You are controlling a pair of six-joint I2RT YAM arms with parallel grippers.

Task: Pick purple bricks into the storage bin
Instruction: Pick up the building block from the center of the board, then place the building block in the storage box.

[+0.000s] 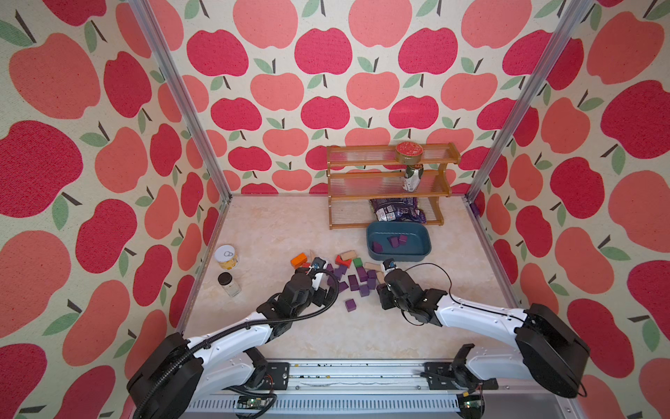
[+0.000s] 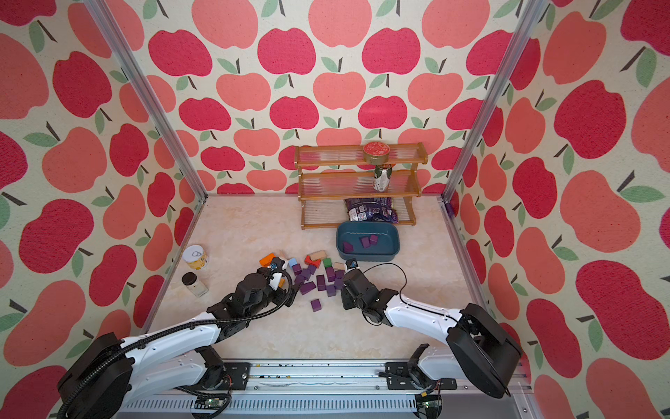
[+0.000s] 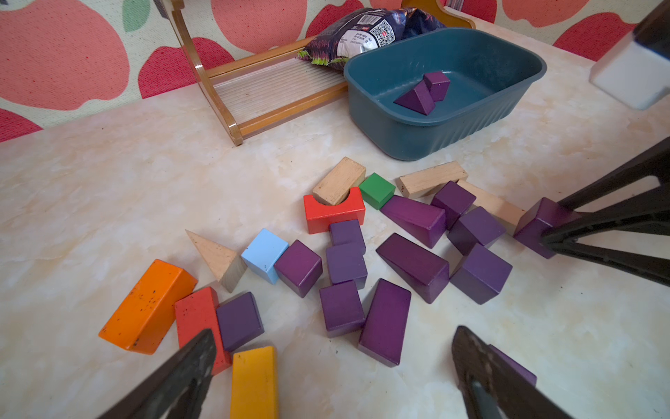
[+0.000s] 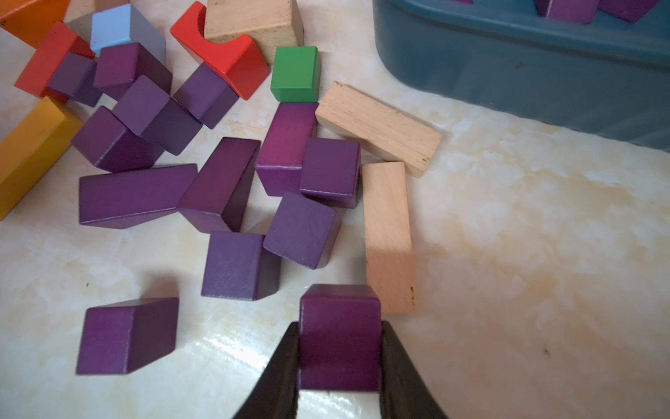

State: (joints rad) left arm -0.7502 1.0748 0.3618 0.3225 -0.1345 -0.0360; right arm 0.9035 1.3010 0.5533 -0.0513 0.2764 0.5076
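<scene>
Several purple bricks (image 1: pixel 357 281) lie in a loose pile at mid-table, with one (image 1: pixel 350 304) apart toward the front. The teal storage bin (image 1: pixel 424 235) stands behind the pile, holding three purple bricks (image 1: pixel 393 241); the left wrist view shows two of them (image 3: pixel 424 92). My right gripper (image 4: pixel 340 326) is shut on a small purple brick (image 4: pixel 340 348) at the pile's right edge, just above the tabletop beside a tan block (image 4: pixel 388 235). My left gripper (image 3: pixel 333 332) hangs open over the pile's left side, nothing between its fingers (image 3: pixel 203 348).
Orange (image 3: pixel 148 304), red (image 3: pixel 333 214), yellow (image 3: pixel 253 381), light blue (image 3: pixel 264 254), green (image 3: pixel 377 190) and tan blocks mix with the pile. A wooden shelf rack (image 1: pixel 389 185) holding a tin, a can and a bag stands behind the bin. A can (image 1: pixel 226 256) and a jar (image 1: pixel 229 284) stand at the left.
</scene>
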